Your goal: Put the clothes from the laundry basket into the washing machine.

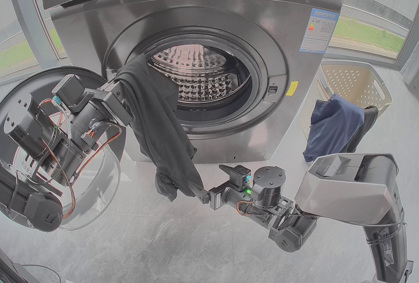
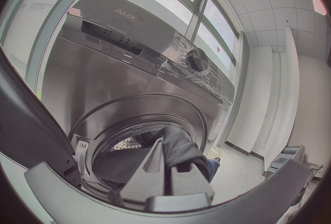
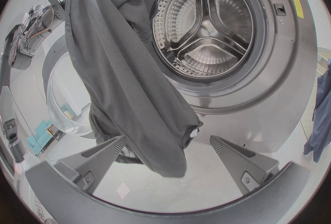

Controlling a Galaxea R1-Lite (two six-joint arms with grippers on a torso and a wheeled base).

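One black garment (image 1: 161, 131) hangs vertically, pinched by left gripper (image 2: 170, 155); right gripper (image 3: 167, 141) spread below; one blue garment (image 1: 334, 124) drapes laundry basket (image 1: 371, 83).

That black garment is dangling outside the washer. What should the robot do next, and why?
Probably close the right gripper on the hanging end of the black garment, to lift it in. The left gripper holds its top at the rim of the drum, but most hangs outside below the opening, and the open right gripper is right at that end.
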